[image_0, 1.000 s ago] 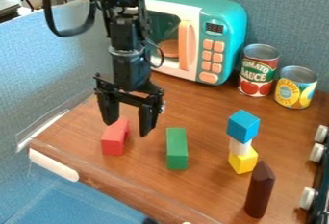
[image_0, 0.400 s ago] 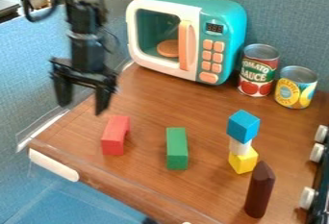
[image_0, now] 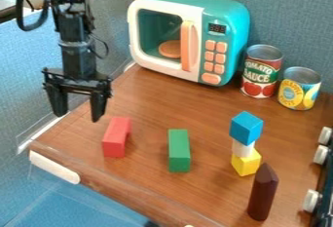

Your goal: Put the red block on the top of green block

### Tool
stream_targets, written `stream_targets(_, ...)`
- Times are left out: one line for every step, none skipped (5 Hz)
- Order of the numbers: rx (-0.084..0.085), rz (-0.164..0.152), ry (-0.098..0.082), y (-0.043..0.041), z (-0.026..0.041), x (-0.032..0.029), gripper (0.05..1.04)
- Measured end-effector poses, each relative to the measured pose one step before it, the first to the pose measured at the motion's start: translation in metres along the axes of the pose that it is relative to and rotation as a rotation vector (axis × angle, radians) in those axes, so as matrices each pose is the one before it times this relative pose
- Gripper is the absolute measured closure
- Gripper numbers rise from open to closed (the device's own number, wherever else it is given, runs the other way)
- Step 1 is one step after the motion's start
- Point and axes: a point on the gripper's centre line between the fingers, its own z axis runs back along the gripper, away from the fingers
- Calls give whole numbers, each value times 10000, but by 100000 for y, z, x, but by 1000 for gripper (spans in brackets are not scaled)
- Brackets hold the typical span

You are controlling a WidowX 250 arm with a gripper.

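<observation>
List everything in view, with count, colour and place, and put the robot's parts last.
red block: one, red, table's left part
green block: one, green, right of the red one
yellow block: one, yellow, bottom of stack
white piece: one, white, stack's middle
blue block: one, blue, stack's top
pointed block: one, dark brown, front right, upright
toy microwave: one, teal and white, back
disc: one, orange, inside microwave
cans: two, red-green and yellow labels, back right
knobs: three, whitish, right edge
table: one, brown, underneath
arm: one, black, upper left
hand: one, black, open, left
</observation>
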Motion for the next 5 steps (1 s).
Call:
stream_targets(-143, -268, 93, -2622, -1411, 598, 82)
stream_targets(-78, 21, -32, -1142, -320, 326, 82)
stream_targets(-108, -152, 340, -1267, -1003, -21, 82)
stream_targets(235, 237, 580, 91, -1651, 296, 128)
stream_targets(158, 112, 314, -185, -930, 438, 404)
